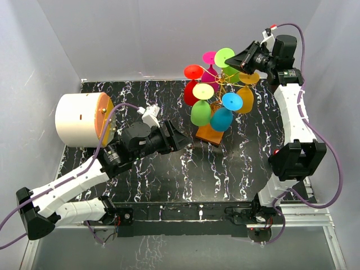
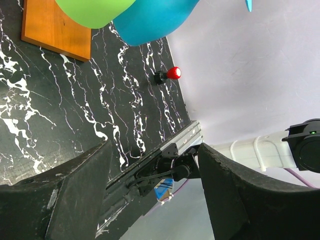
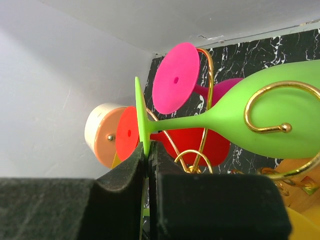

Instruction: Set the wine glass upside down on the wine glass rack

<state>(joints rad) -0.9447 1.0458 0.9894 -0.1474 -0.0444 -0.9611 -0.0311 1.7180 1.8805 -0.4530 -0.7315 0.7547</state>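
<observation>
My right gripper (image 1: pixel 237 58) is shut on the round foot of a lime green wine glass (image 1: pixel 225 56) at the top of the wine glass rack (image 1: pixel 217 84). In the right wrist view the pads (image 3: pixel 137 165) pinch the thin edge of the foot, and the glass (image 3: pixel 260 120) lies sideways with a gold scroll hook (image 3: pixel 265 107) of the rack across its bowl. The rack's orange-brown base (image 1: pixel 208 134) stands on the black marbled table. My left gripper (image 1: pixel 183 140) is open and empty, raised, just left of the base (image 2: pixel 55 27).
Several coloured glasses hang upside down on the rack: red (image 1: pixel 193 72), pink (image 1: pixel 210 58), yellow (image 1: pixel 203 91), blue (image 1: pixel 232 101), orange (image 1: pixel 246 98). A white cylinder with an orange lid (image 1: pixel 81 119) lies at the left. A red knob (image 2: pixel 172 73) sits near the table's right edge.
</observation>
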